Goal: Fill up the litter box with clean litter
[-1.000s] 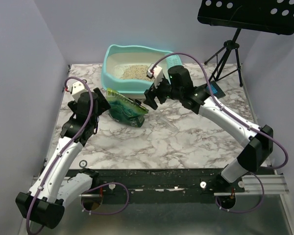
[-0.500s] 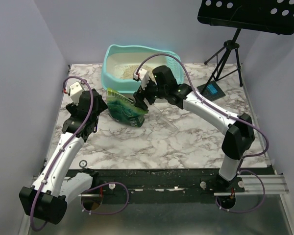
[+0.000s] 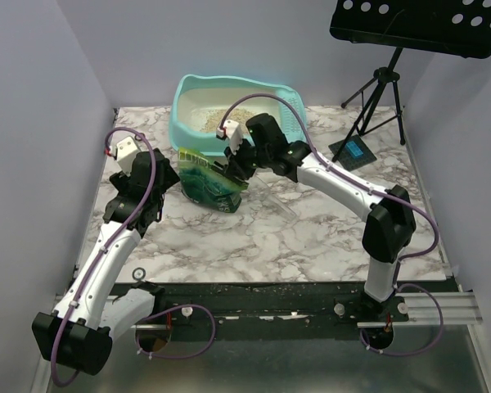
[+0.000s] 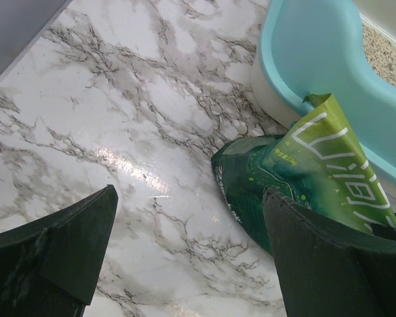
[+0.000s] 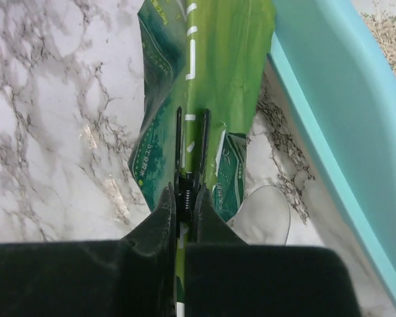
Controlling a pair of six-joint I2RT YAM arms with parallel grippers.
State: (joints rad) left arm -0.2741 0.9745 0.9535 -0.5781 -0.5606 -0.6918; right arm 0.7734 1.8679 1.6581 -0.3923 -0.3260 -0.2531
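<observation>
The turquoise litter box (image 3: 198,141) stands at the far edge of the marble-patterned table (image 3: 311,237), left of centre, with pale tan granules (image 3: 217,119) spread over its cream floor. Just in front of its near wall lies the glossy green litter pouch (image 3: 204,184), its upper end leaning against that wall. The right gripper (image 5: 185,205) reaches in from the right, its jaws pinched nearly together on the black clip clamped over the pouch, so it has hold of the clip. The left gripper (image 4: 191,264) hangs over the table's left side just beside the pouch, jaws spread wide and holding nothing. A clear plastic piece (image 3: 274,201) lies on the table right of the pouch.
</observation>
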